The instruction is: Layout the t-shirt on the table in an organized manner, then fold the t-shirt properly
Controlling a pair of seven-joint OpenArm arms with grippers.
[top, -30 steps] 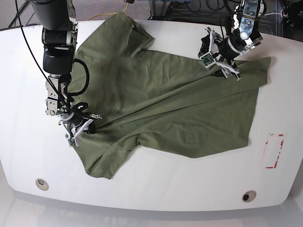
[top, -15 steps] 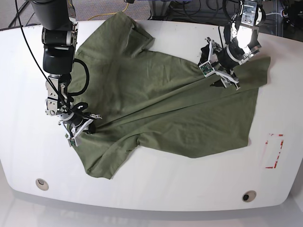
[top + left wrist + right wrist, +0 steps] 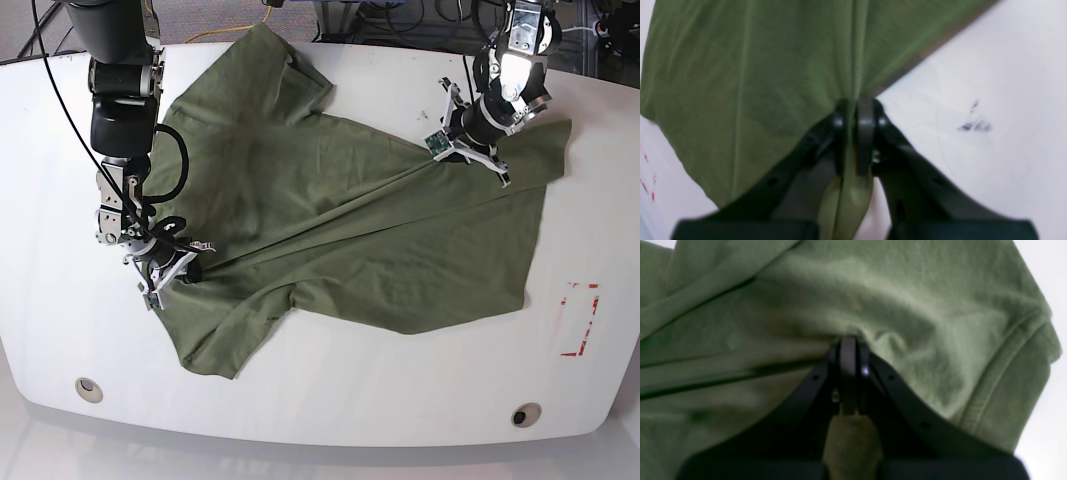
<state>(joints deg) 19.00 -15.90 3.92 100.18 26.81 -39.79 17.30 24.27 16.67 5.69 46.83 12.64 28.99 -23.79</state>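
Left jaws (image 3: 853, 133), wide apart a second ago, now pinched on the t-shirt (image 3: 330, 220); right jaws (image 3: 848, 373) clamped on it throughout.

**Tally on the Desk**

One t-shirt (image 3: 340, 215) lies on one desk (image 3: 400, 390). Two grippers: the left gripper (image 3: 462, 150) at 2 o'clock, the right gripper (image 3: 172, 268) at 9 o'clock. Two grommet holes, one at 7 o'clock (image 3: 89, 389), one at 5 o'clock (image 3: 526, 414). One red dashed rectangle (image 3: 580, 320).
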